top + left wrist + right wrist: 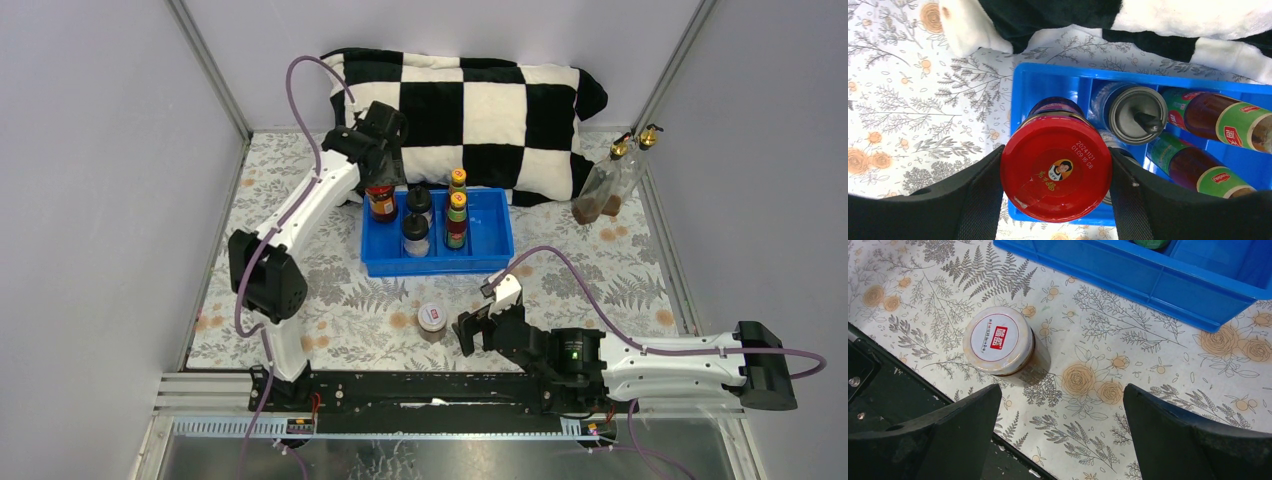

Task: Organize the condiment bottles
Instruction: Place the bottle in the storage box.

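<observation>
Left claw: the left gripper is at the left end of the blue plastic tray, its two black fingers pressed against opposite sides of the lid of the red-lidded glass jar, pinching it.
Red-lidded jar: upright in the tray's leftmost compartment, near its far wall. I cannot tell whether its base rests on the tray floor.
Right claw: the right gripper is spread wide with nothing between its fingers, low over the floral-covered table near its near edge.
White-lidded jar: the small white-lidded jar with a red label on top stands upright on the table between the tray and the near edge. It is just ahead of the right gripper's left-hand finger in the wrist view, apart from it.
Black-capped jars: the two black-capped clear jars stand one behind the other in the compartment just right of the red-lidded jar.
Sauce bottles: the two slim yellow-capped sauce bottles with green labels stand upright, one behind the other, just right of the black-capped jars.
Glass bottles: the two tall gold-spouted glass bottles are side by side at the table's far right corner, upright, dark liquid in their bottoms, well apart from the tray.
Tray: on the table's middle, towards the far edge.
Pillow: a black-and-white chequered pillow lies along the far edge, just behind the tray.
</observation>
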You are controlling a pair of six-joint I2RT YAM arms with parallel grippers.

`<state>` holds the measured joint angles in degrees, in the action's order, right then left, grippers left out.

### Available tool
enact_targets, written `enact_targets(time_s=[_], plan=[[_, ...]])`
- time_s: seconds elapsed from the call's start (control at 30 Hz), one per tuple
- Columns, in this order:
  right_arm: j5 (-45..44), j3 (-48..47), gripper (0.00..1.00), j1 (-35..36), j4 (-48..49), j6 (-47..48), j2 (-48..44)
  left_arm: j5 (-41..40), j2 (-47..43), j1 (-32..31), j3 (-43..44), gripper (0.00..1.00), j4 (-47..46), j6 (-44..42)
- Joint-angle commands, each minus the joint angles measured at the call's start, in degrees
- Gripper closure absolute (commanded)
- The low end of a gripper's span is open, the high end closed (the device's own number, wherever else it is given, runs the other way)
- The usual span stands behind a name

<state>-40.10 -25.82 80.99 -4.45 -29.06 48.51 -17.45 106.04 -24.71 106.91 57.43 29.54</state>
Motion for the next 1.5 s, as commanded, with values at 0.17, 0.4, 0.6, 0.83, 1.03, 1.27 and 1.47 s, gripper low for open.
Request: enact_targets(time_s=[0.17, 0.4, 0.6, 0.83, 1.03, 1.27, 1.47], plan=[[-3.29, 0.40, 0.00, 0.13, -0.20, -1.12, -0.85, 1.17, 2.62, 0.49, 4.56, 0.32, -6.82, -1.72], [-3.76, 0.69, 0.00, 0.18, -0.30, -1.03, -1.29, 1.78, 4.56, 1.87, 3.82, 0.32, -8.46, -2.12], [-3.59, 0.59, 0.00, 0.13, -0.02, -1.00, -0.62, 2.30, 5.34, 2.71, 0.69, 0.32, -10.94, -2.29], [-3.33, 1.12, 0.00, 0.13, 0.39, -1.23, -0.76, 3.42, 6.02, 2.83, -2.76, 0.32, -13.71, -2.05], [-3.15, 1.86, 0.00, 0.13, 0.63, -1.77, -0.88, 2.97, 6.39, 2.89, -5.10, 0.32, -15.15, -1.95], [-3.28, 2.20, 0.00, 0.13, 0.42, -1.79, -1.61, 3.30, 7.72, 2.91, -5.40, 0.32, -15.43, -1.67], [-3.33, 2.78, 0.00, 0.13, 0.44, -2.00, -2.20, 3.52, 8.13, 3.02, -5.48, 0.28, -15.49, -1.97]])
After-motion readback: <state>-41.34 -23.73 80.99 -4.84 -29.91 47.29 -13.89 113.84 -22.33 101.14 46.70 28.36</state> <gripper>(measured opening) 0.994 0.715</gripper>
